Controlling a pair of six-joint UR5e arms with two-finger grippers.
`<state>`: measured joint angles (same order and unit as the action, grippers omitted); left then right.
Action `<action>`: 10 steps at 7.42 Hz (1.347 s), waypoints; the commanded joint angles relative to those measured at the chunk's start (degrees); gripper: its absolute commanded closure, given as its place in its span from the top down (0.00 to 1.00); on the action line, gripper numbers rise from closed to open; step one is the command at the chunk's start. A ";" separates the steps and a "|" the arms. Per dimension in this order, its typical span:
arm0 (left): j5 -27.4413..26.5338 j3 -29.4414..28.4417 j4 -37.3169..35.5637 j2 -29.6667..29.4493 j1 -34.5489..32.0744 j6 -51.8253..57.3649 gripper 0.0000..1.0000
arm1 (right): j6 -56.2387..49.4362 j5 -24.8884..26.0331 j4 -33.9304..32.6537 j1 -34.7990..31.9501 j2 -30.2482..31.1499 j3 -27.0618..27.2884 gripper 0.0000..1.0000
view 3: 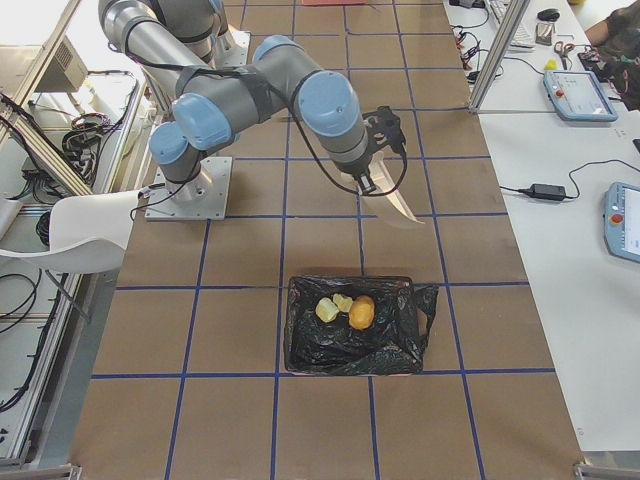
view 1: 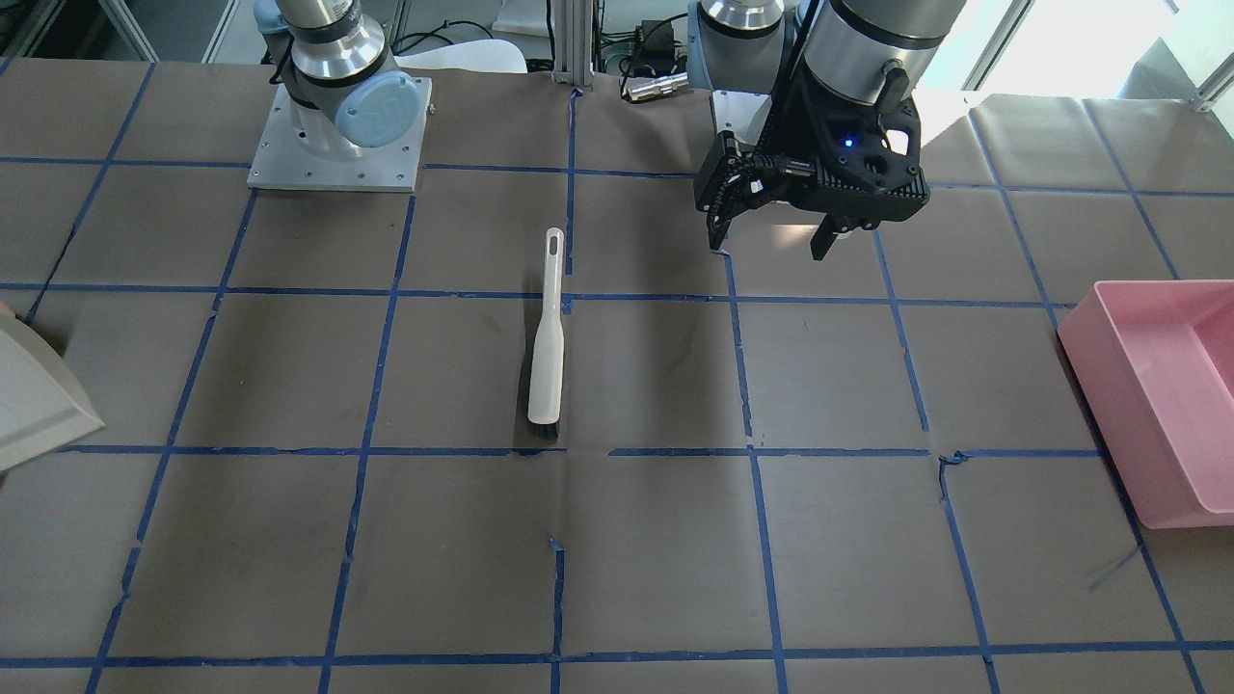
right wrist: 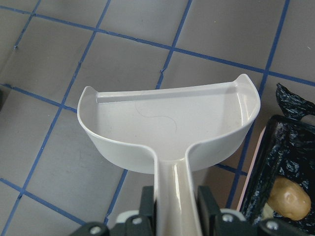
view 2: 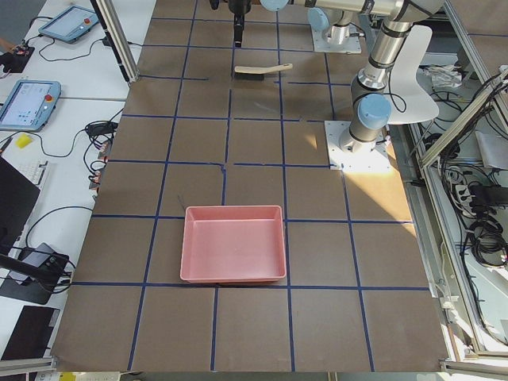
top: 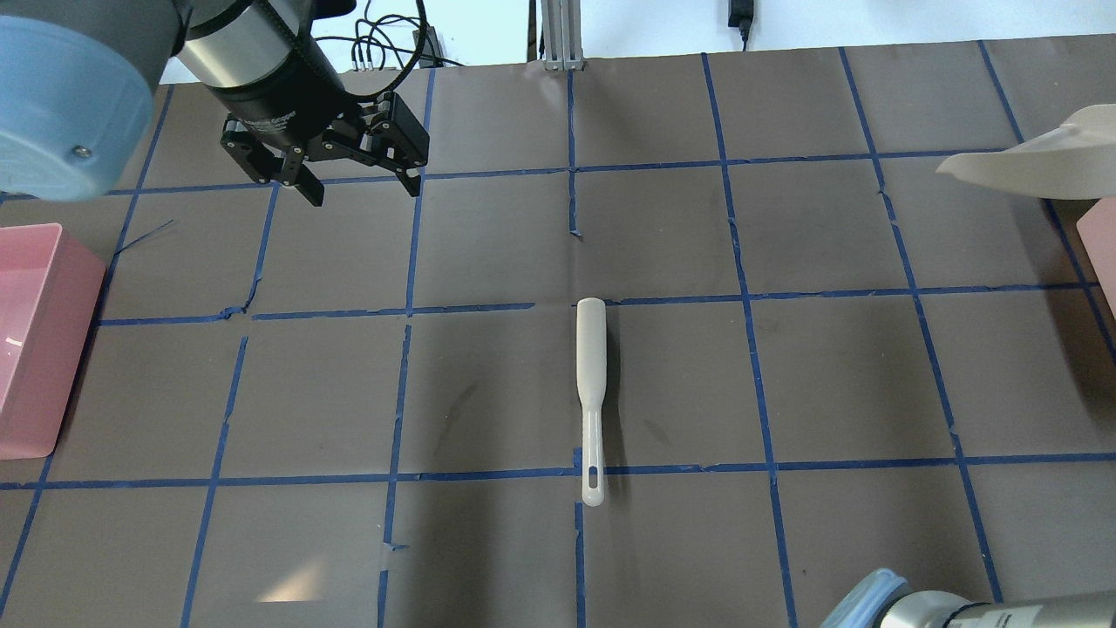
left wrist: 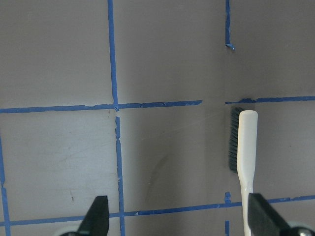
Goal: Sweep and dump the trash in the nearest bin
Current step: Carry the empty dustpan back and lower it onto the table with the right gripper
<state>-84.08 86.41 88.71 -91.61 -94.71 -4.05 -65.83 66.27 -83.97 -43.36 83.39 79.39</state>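
- The right gripper point(right wrist: 176, 209) is clamping tight on the handle of the white dustpan point(right wrist: 167, 128), well off to the robot's right of the brush point(top: 592, 392).
- The pan is hanging clear of the table point(top: 785, 375) and looking empty, apart from one thin hair-like line inside it.
- Just past the pan, farther still from the brush, the bin point(top: 1100, 249) is sitting with a black bag point(view 3: 400, 340) lining it.
- The trash point(view 3: 345, 310) is lying inside that bag: three small pieces huddled together, with the brown potato-shaped lump point(right wrist: 290, 197) peeking in at the wrist camera's edge.
- On the other side of the brush, the left gripper point(top: 361, 188) is hovering above the table with its jaws spread wide and nothing between them.
- The brush itself is lying flat mid-table, bristle end pointing away from the robot, and no gripper is touching it.
- Far out to the robot's left of the brush, the big pink tub point(view 1: 1166, 386) is sitting with nothing showing in the part on view.
- No loose pieces are showing on the brown paper anywhere around the brush.
- So I'm calling the sweep and the dump done: everything is landing where it should, in the bin nearer the pan.
- What's looking left is only tidying: the dustpan needs setting down and both arms need to pull back.
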 commanded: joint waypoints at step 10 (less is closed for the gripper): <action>-4.08 -0.72 0.76 0.29 0.05 2.02 1.00 | 73.26 18.96 -45.83 -60.23 -12.61 11.05 0.00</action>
<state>-88.15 85.65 89.52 -91.25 -94.73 -2.90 1.60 81.43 -126.31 -98.92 73.57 90.43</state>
